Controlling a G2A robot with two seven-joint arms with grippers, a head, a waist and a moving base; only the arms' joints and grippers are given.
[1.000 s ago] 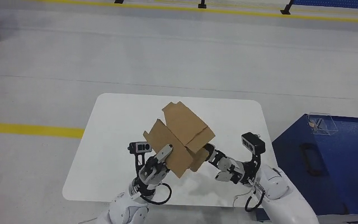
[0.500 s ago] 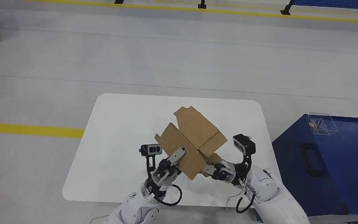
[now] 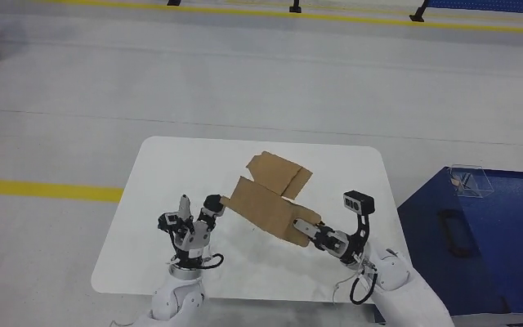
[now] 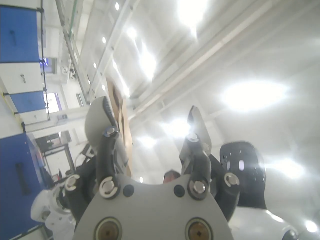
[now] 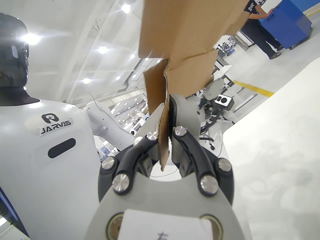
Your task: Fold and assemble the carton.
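Seen from above, a flattened brown carton [image 3: 265,204] is held in the air over the white table [image 3: 163,180], not resting on it. I have it by one arm only. The right gripper [image 3: 309,231] is pinched tight on the carton's near right corner. In the right wrist view its two fingers press on either side of a folded cardboard edge [image 5: 185,26], and the sheet rises away from the claw [image 5: 166,116] with a creased flap hanging off one side.

The left gripper [image 3: 196,206] sits to the carton's left, fingers spread wide and holding nothing. In the left wrist view the cardboard [image 4: 120,111] shows edge-on just beside one finger. I cannot tell through the glare whether it touches that finger or only passes behind it, but it is not between the pads of the claw [image 4: 150,118].

The carton's long axis runs on a diagonal from the right claw, near me, up and away towards the left. Its free left corner is closest to the left gripper, so I judge that arm is best placed to take the next hold, coming in from the side.
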